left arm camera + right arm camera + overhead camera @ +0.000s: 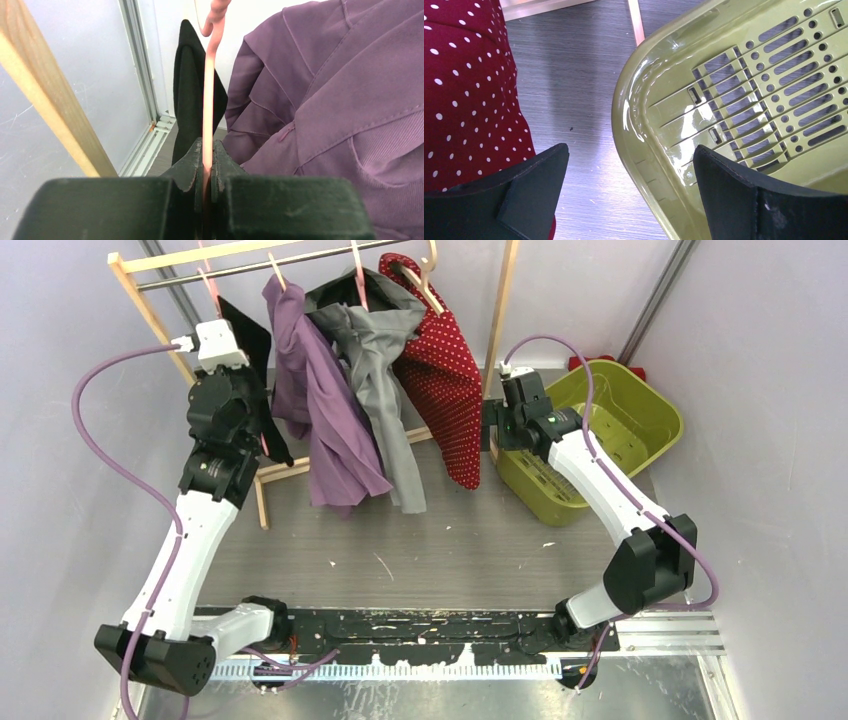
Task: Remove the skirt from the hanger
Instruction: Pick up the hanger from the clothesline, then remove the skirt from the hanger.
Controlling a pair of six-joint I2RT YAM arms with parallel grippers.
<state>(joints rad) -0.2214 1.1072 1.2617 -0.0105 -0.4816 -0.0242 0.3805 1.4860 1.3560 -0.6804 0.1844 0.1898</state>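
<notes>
Seen from above, the left arm covers most of the black skirt (250, 338). Only a dark panel at the wrist's 1 o'clock and a strip trailing below the wrist show, so its shape is hard to make out. The left jaws are hidden there under the wrist.

The left wrist camera shows them closed tight on the thin pink hanger (208, 105), which stands upright between them. The hanger's hook is cut off at the 12 o'clock edge. The skirt hangs just behind it, on the wooden clothes rack (140, 302). A purple garment (340, 100) fills that view from 1 to 5 o'clock.

On the rail, a grey garment (385, 390) and a red polka-dot garment (445, 380) hang further toward 1 o'clock, each partly overlapping the next.

The right jaws stand wide apart with nothing between them, over the grey bench (569, 90). The red dotted cloth is at their 9 o'clock.

The green laundry basket (650, 405) sits at 2 o'clock on the bench. The right arm crosses its near rim. The right wrist view cuts off most of it, showing only a glossy rim, a slotted wall and the floor.
</notes>
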